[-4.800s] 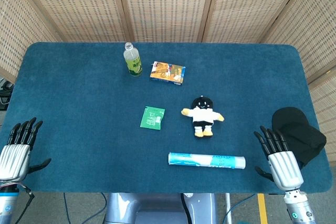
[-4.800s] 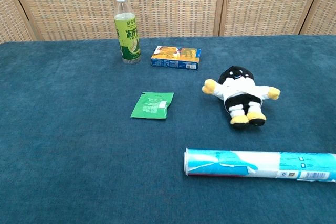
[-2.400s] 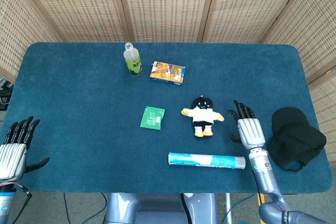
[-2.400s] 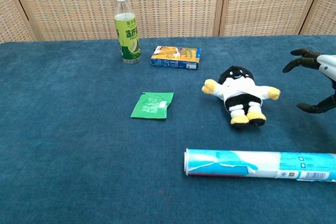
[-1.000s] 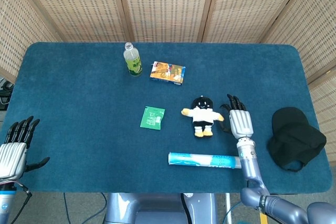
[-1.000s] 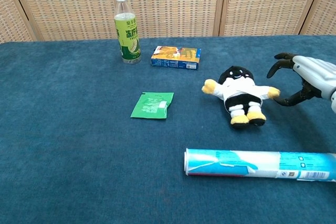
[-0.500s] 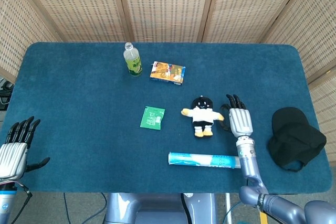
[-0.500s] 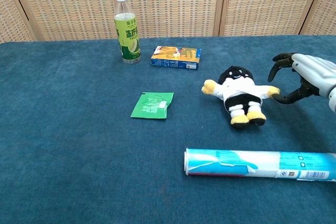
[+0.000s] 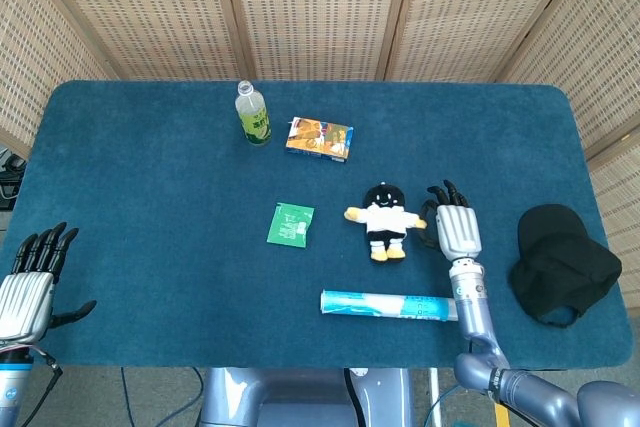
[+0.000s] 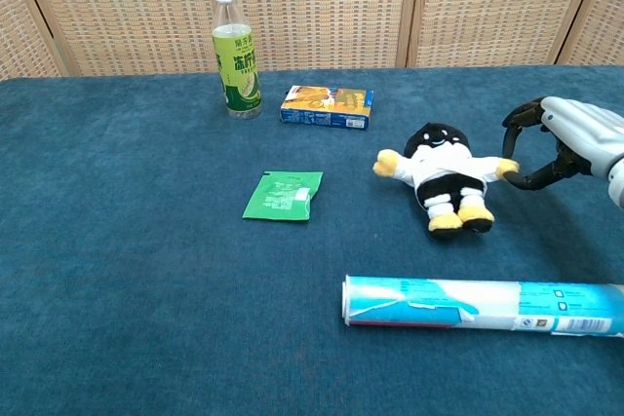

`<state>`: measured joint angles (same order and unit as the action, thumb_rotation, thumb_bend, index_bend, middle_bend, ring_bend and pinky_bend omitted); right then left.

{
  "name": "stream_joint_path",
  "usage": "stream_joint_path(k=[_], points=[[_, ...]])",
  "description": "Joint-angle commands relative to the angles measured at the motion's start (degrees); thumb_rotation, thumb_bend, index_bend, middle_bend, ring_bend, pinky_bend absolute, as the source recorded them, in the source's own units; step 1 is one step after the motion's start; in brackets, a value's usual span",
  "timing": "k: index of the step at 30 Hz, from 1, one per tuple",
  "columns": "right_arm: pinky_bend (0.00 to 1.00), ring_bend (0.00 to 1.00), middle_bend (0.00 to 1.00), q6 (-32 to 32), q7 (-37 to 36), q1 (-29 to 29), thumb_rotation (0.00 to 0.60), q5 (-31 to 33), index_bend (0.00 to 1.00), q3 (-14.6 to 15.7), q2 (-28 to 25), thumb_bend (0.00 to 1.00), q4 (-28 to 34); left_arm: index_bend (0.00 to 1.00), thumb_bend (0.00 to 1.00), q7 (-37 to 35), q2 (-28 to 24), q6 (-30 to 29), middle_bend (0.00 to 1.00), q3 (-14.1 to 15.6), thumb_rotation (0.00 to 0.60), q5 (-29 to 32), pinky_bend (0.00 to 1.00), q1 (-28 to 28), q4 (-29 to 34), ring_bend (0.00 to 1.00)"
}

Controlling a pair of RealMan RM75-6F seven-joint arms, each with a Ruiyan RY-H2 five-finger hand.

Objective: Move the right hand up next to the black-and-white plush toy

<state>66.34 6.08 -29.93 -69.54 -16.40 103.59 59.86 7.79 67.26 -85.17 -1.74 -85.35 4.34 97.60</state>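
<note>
The black-and-white plush toy [image 9: 383, 219] [image 10: 444, 177] lies on its back right of the middle of the blue table [image 9: 150, 207], its yellow paws spread out. My right hand [image 9: 457, 227] [image 10: 565, 143] sits just to its right, fingers apart and curved toward it. In the chest view the thumb tip lies at the toy's near paw, with the other fingers arched above that paw; nothing is held. My left hand [image 9: 28, 282] stays at the table's front left corner, fingers spread and empty. The chest view does not show it.
A green-labelled bottle [image 9: 254, 114] [image 10: 237, 60] and a snack box [image 9: 319, 138] [image 10: 328, 106] stand at the back. A green packet [image 9: 290, 224] [image 10: 283, 195] lies left of the toy. A light-blue tube [image 9: 390, 305] [image 10: 483, 306] lies in front of it, a black cap [image 9: 563, 262] at the right edge.
My right hand came in from the front right corner to the toy's right side and over the last second edged closer. The toy has shifted slightly left. My left hand is unchanged.
</note>
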Motion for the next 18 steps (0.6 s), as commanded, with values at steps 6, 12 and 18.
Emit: stream_joint_path(k=[6,12,18], points=[[0.26,0.12,0.31,-0.4,0.4,-0.2,0.600,0.3,0.57,0.2,0.1,0.50,0.3,0.00,0.03,-0.3,-0.1,0.1,0.00,-0.1,0.600,0.1,0.00,0.0,0.0,0.00],[0.25,0.12,0.31,-0.5,0.7,-0.3,0.600,0.5,0.57,0.3,0.2,0.52,0.5,0.00,0.03,-0.6,-0.2,0.2,0.00,-0.1,0.600,0.3,0.00,0.1,-0.1,0.00],[0.25,0.12,0.31,-0.7,0.7,-0.3,0.600,0.7,0.57,0.4,0.1,0.52,0.9,0.00,0.03,-0.6,-0.2,0.2,0.00,-0.1,0.600,0.2,0.00,0.1,-0.1,0.00]])
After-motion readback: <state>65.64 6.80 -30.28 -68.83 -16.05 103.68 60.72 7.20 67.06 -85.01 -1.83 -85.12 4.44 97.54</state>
